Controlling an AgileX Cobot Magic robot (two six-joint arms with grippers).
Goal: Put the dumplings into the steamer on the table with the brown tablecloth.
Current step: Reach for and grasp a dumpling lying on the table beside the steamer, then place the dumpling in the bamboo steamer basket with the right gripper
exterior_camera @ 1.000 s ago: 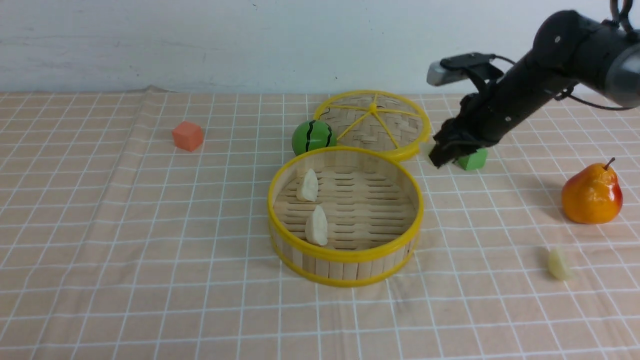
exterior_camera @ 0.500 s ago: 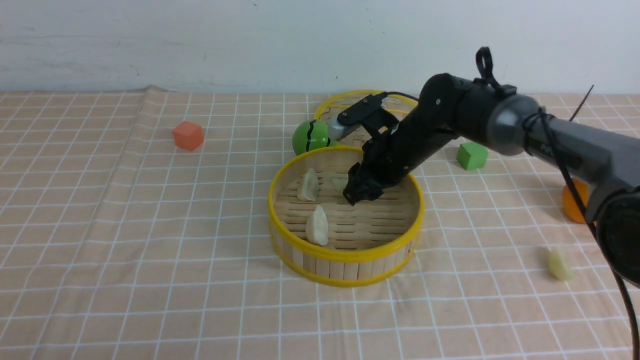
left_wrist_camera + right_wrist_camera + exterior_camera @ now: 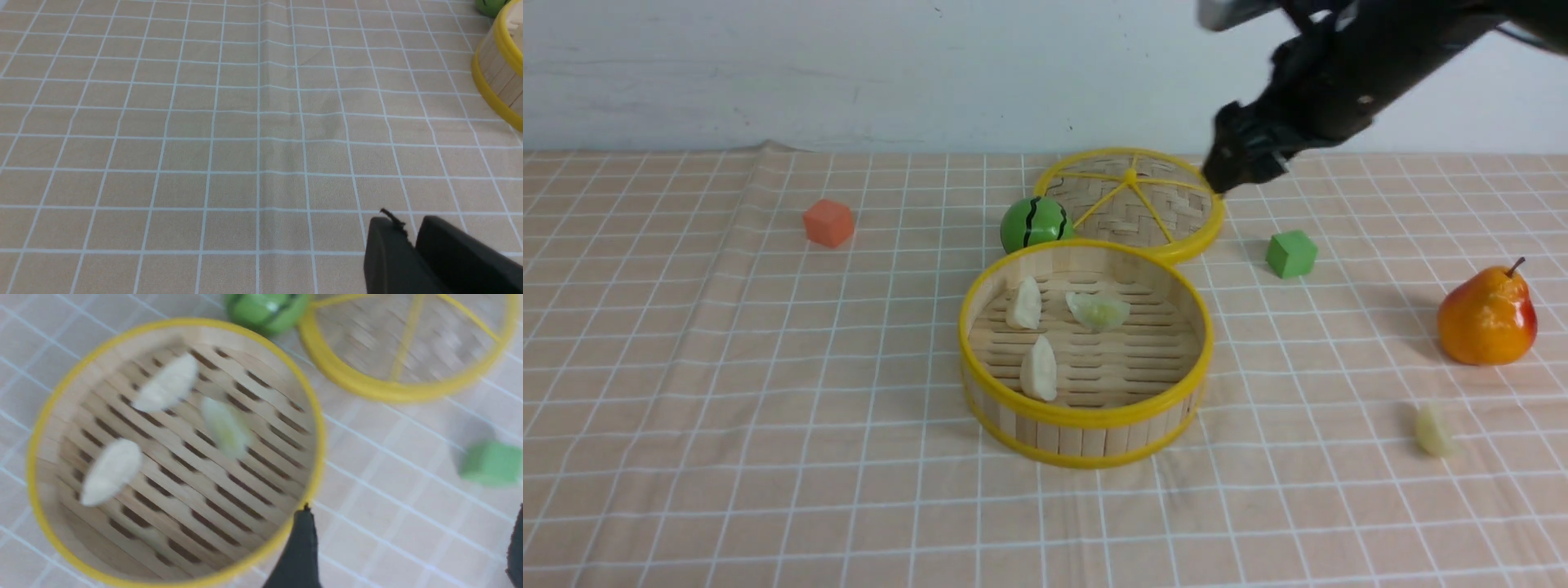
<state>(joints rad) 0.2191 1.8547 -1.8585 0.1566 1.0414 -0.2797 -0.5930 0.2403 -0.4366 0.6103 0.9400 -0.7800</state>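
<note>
Right gripper [image 3: 1225,169] hovering spread wide and empty beside the lid [image 3: 1131,204], steamer [image 3: 1086,412] sitting below it, nearer the robot, holding two white dumplings [image 3: 1025,303] and a green dumpling [image 3: 1099,311], fourth dumpling [image 3: 1433,429] lying on the desk [image 3: 686,408] well apart from it, left gripper [image 3: 408,225] clenched on nothing.

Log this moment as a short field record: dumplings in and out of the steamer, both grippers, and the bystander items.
steamer: uncovered, holds three dumplings
inside: white dumpling, second white dumpling, green dumpling
outside: loose green dumpling on the tablecloth, nearer the camera than the pear
right gripper: open, empty, raised
left gripper: shut, empty, over bare cloth
bystanders: lid, watermelon ball, orange cube, green cube
</note>
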